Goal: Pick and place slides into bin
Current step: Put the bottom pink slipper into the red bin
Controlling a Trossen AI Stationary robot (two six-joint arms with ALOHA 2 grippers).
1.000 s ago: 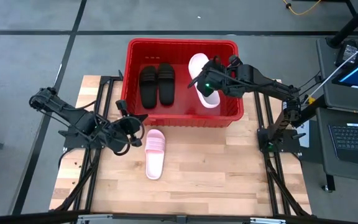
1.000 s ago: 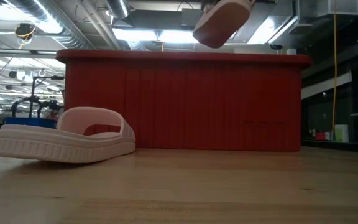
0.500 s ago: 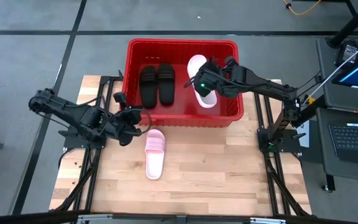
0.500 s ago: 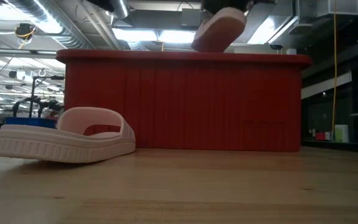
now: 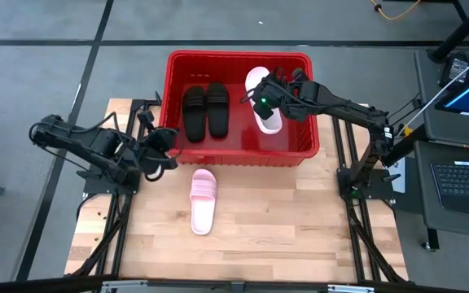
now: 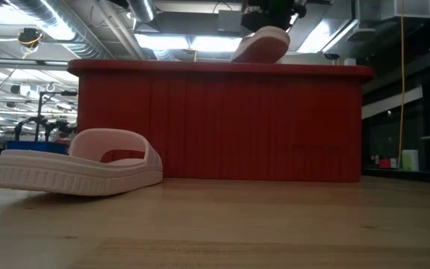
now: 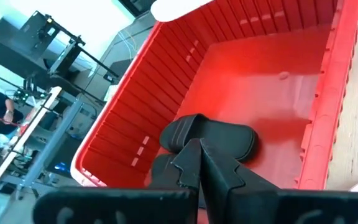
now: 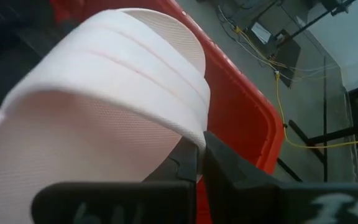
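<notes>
Two black slides (image 5: pixel 206 111) lie side by side in red bin (image 5: pixel 238 59). Right gripper (image 5: pixel 260 102) over bin, jaws clamped on pink slide (image 5: pixel 263 98). Second pink slide (image 5: pixel 203 201) on desk (image 5: pixel 291 220) near bin. Left gripper (image 5: pixel 163 145) beside bin, jaws closed, empty.

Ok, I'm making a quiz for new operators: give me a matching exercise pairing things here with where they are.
Things:
1. black slides
2. pink slide with nothing gripping it
3. pink slide in the right gripper
4. left gripper

Places:
A. on the wooden table
B. held above the red bin
C. lying on the bin floor
D. outside the bin's near wall

Pairs: 1-C, 2-A, 3-B, 4-D
</notes>
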